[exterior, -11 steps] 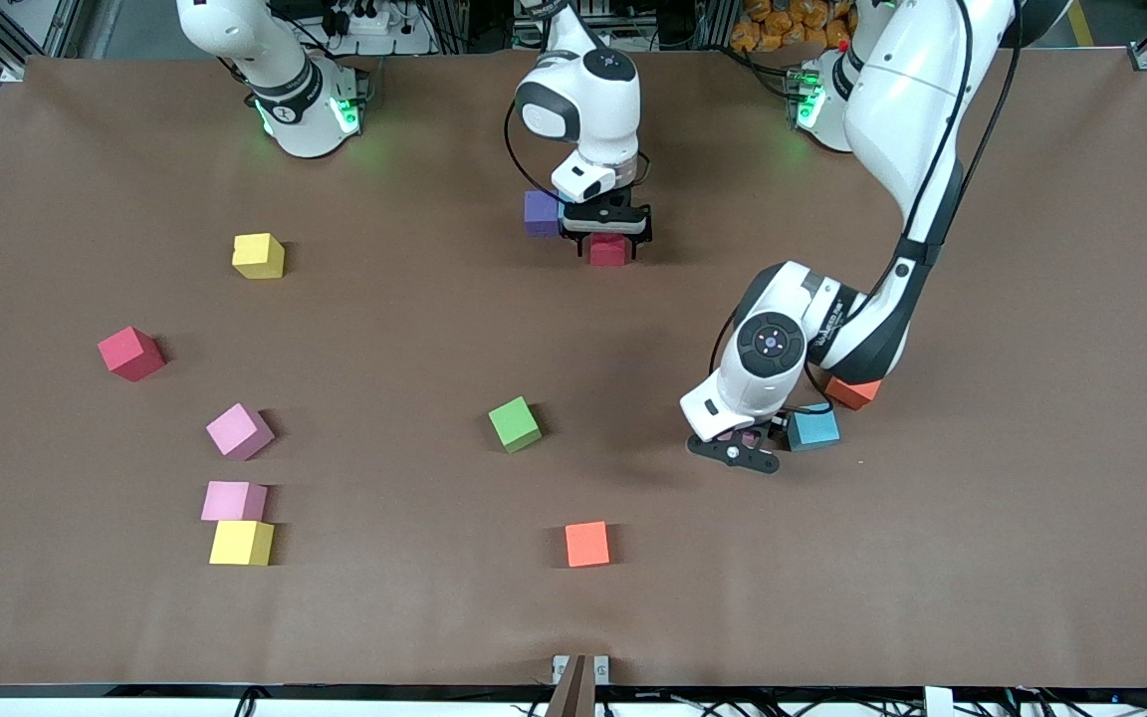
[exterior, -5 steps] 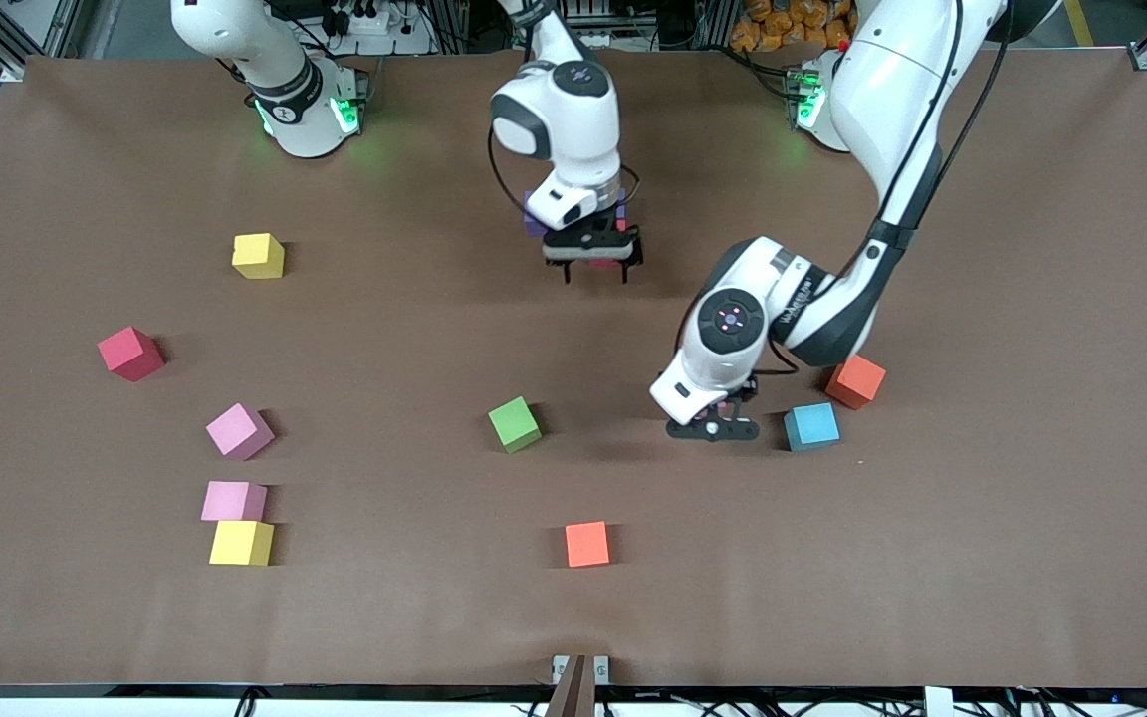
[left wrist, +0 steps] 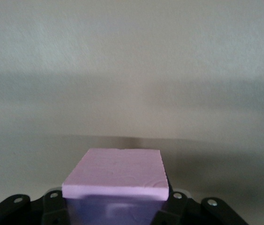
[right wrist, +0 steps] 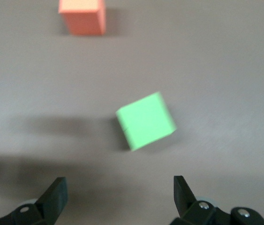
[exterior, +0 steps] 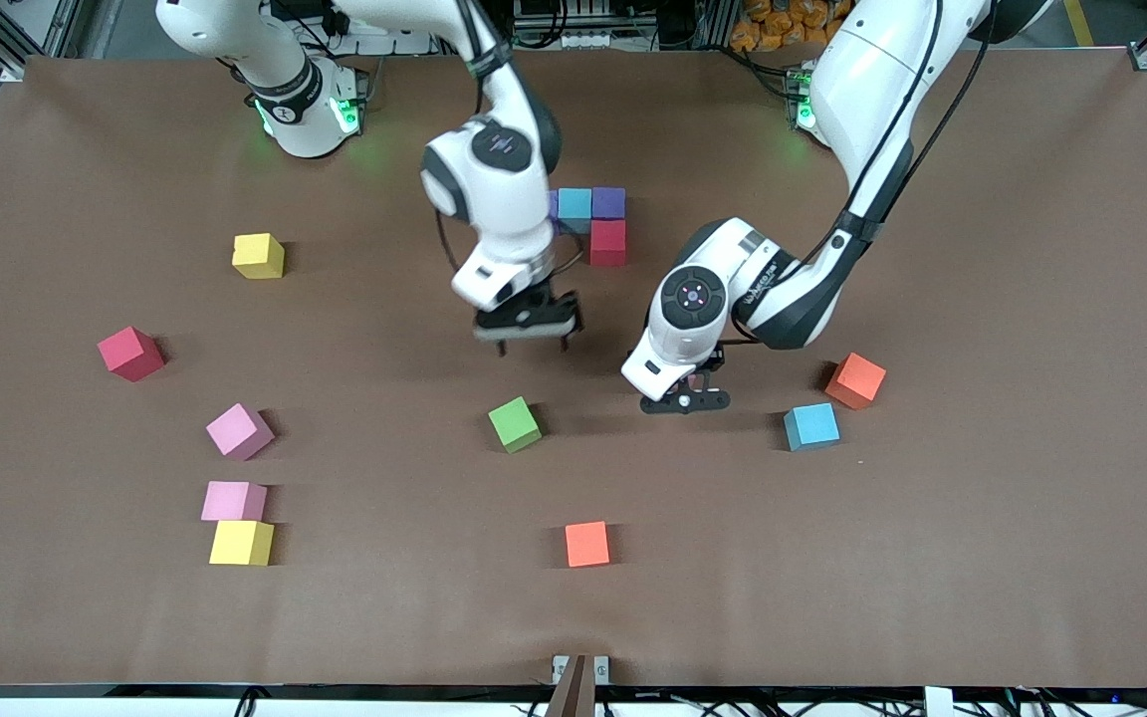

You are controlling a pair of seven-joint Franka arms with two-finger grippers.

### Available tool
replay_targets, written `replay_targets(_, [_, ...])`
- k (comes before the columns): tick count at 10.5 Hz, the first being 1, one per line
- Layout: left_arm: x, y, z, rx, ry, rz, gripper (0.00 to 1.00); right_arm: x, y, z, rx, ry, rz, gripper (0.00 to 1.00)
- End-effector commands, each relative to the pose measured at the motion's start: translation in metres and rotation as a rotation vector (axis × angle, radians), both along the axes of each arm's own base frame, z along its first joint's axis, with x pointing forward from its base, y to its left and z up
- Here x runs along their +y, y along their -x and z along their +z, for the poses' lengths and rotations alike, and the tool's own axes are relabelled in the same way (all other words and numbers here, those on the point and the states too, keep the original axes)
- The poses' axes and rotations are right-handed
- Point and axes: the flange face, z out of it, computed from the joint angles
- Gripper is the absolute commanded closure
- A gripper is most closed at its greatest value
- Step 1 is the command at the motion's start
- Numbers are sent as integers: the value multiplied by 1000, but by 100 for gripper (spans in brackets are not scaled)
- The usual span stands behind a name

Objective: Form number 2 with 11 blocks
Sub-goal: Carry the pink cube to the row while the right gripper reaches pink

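Taking twelve o'clock as toward my bases: my left gripper (exterior: 685, 401) is clenched on a pink cube (left wrist: 117, 171) and hangs over bare table, with the green cube (exterior: 514, 423) at about its nine o'clock. My right gripper (exterior: 526, 339) hangs empty with its jaws spread wide, the green cube lying at roughly its six o'clock.

The 2 (exterior: 591, 219) is only begun, at about one o'clock of my right gripper: a top row of purple, light blue and purple, with a red cube (exterior: 608, 242) touching the row's six o'clock side under the purple at the left arm's end.

What worries me:
- My two wrists are near each other. If the left carries its pink cube toward the 2 while the right drops for the green one, the arms could clip.
- The green cube sits turned against my right jaws. Closing without first turning the wrist would pinch its corners, and I judge it would spin or squirt out.
- Setting the pink cube down against the red one too low or skewed could shove the four placed cubes out of line
- Foam is light; a quick swing could shift the pink cube in my grip
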Motion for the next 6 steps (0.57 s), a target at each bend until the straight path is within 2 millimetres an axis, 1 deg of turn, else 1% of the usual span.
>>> replay_targets(1, [-8,31,6,-1,0,43,59,-60,-53,17,13,38,31,0])
replay_targets(2, [-14,40,3,9,0,51,59,-96,-76,18,14,58,51,0])
replay_targets(3, [-18,49,-1,7,11,40,60,-126,-94,22,16,70,89,0])
replay_targets(4, [-18,56,-1,-19,43,34,60,-154,-108,23,20,82,138,0])
replay_targets(5, [-18,65,-3,-47,74,50,60,-185,-119,21,49,97,186,0])
replay_targets(6, [-23,74,-1,-54,81,53,60,-213,-128,21,75,104,245,0])
